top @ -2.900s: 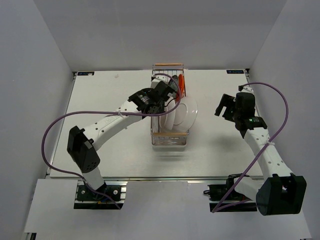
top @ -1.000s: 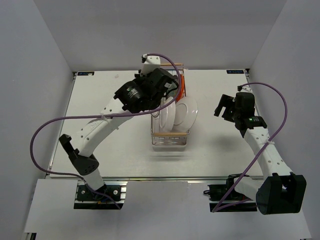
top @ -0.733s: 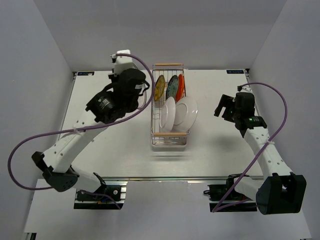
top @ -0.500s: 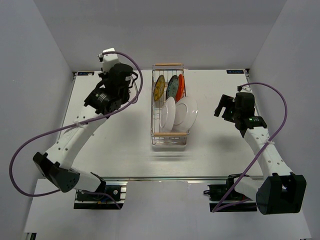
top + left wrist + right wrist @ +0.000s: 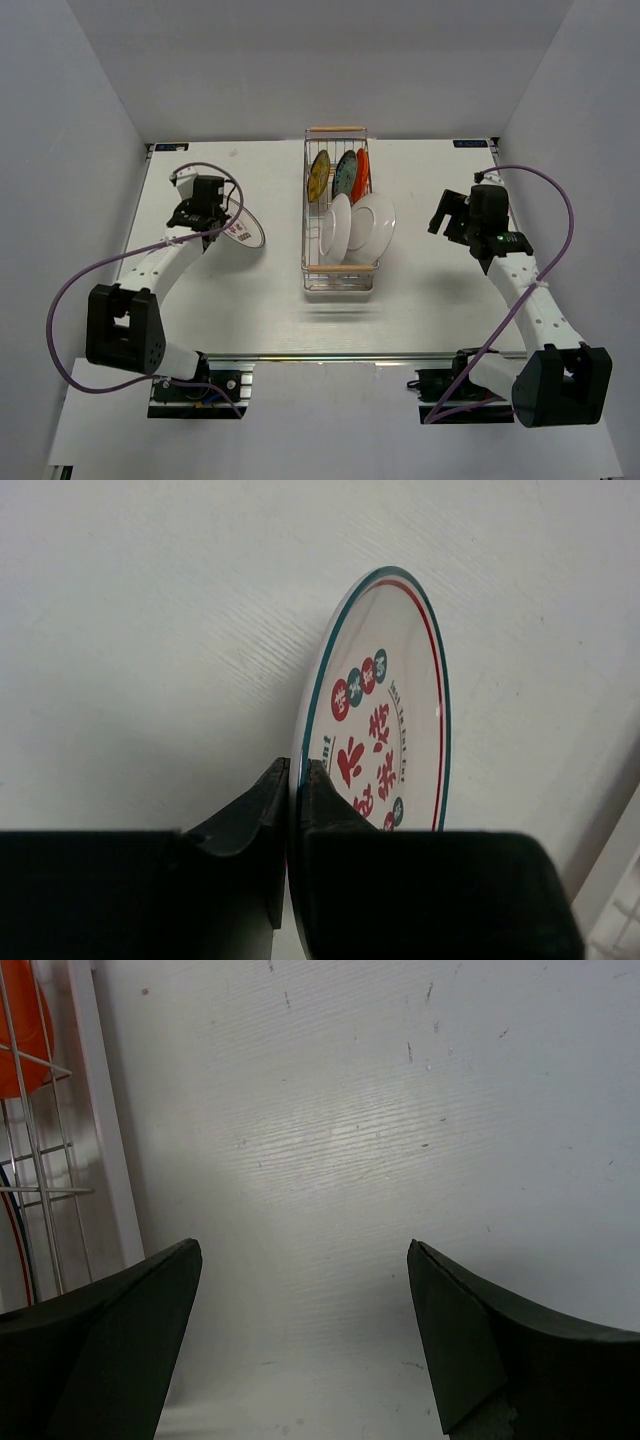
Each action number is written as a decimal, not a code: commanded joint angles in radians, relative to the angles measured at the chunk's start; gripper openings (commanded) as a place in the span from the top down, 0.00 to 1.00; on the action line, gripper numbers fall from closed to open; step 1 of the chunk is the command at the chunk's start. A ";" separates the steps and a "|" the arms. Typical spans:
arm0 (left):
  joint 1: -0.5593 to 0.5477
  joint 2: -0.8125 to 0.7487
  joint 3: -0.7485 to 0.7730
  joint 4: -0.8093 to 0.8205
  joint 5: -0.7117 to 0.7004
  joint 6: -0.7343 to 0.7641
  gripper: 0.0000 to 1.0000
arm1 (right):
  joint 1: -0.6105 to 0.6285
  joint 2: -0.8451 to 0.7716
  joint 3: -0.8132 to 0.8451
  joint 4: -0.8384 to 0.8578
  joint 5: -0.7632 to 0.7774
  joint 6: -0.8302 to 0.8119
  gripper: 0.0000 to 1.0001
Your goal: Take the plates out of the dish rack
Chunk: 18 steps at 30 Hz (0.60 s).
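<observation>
My left gripper [image 5: 215, 222] is shut on the rim of a white plate with red marks [image 5: 243, 229], held tilted low over the table left of the dish rack [image 5: 340, 270]. In the left wrist view my fingers [image 5: 262, 810] pinch that plate [image 5: 385, 720] edge-on. The rack holds a yellow patterned plate [image 5: 319, 175], a teal plate [image 5: 345, 172], an orange-red plate [image 5: 361, 170] and two plain white plates [image 5: 362, 227]. My right gripper [image 5: 447, 212] is open and empty, right of the rack; its wrist view [image 5: 300, 1290] shows bare table and the orange-red plate [image 5: 25, 1045] at the left edge.
The rack's tan-orange handle bars [image 5: 335, 129] sit at its far and near ends. White walls close in the table at left, back and right. The rack's wire side [image 5: 40, 1150] shows at the left of the right wrist view.
My left arm lifted the red-marked plate out of the rack, swung it high to the left, then lowered it to the table's left side. The right arm has not moved.
</observation>
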 commanded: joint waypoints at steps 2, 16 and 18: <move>0.040 -0.095 -0.080 0.219 0.156 -0.095 1.00 | 0.001 0.010 0.044 0.005 -0.018 -0.013 0.11; 0.101 -0.046 -0.206 0.218 0.246 -0.143 0.84 | 0.000 0.010 0.036 0.001 -0.013 0.001 0.11; 0.101 -0.032 -0.205 0.197 0.249 -0.149 0.75 | -0.002 0.004 0.027 0.001 -0.010 0.003 0.11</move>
